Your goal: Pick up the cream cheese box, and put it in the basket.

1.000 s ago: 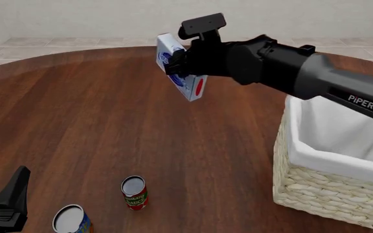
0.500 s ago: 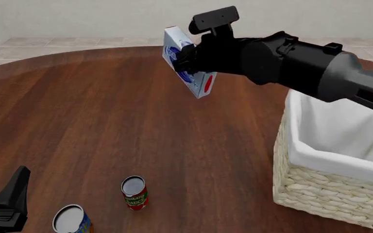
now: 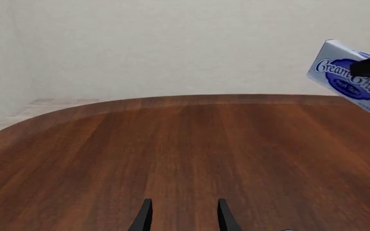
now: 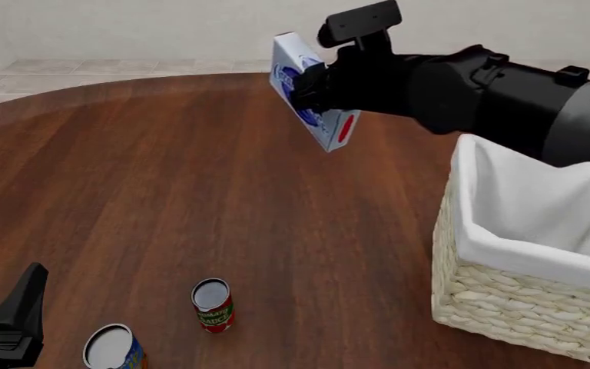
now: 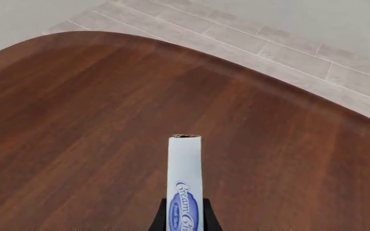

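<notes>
The right pincer (image 4: 310,86) holds the cream cheese box (image 4: 313,92) high above the tabletop (image 4: 172,192), beside the basket (image 4: 521,300). If it lets go now, the box misses.

The right gripper (image 4: 310,88) covers the middle of the cream cheese box (image 4: 313,92) in the front view, and the left wrist view's edge cuts that box off. The basket (image 4: 521,307) runs past the front view's right edge. The blue-labelled can (image 4: 113,347) and the left gripper (image 4: 13,327) are clipped at its bottom, and the label print on the red-labelled can (image 4: 213,305) is too small to read.
</notes>
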You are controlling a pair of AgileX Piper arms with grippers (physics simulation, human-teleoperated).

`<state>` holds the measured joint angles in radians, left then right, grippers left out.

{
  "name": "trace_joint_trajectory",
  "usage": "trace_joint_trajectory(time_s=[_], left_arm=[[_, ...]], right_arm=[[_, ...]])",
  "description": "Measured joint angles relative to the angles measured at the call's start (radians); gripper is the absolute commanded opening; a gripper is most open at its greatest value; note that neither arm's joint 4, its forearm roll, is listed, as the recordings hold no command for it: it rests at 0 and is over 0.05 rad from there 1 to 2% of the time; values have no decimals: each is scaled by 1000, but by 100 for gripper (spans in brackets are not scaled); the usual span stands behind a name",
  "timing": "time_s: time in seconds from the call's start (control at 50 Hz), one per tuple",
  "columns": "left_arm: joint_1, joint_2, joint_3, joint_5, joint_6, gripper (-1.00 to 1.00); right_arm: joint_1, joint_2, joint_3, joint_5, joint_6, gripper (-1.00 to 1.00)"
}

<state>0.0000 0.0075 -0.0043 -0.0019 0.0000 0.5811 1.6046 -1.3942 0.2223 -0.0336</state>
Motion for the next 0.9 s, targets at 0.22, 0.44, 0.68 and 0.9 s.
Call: trace_joint_trajectory(time_s=[0.22, 0.44, 0.68, 0.9], left_arm=[[0, 0, 0, 0, 0, 100], [0, 0, 0, 0, 0, 100], [0, 0, 0, 0, 0, 100], [0, 0, 0, 0, 0, 100]], right_arm=[[-10, -39, 33, 2, -1, -100], [-20, -61, 59, -5, 13, -100], [-42, -77, 78, -14, 25, -100], [-60, -92, 96, -21, 32, -100]])
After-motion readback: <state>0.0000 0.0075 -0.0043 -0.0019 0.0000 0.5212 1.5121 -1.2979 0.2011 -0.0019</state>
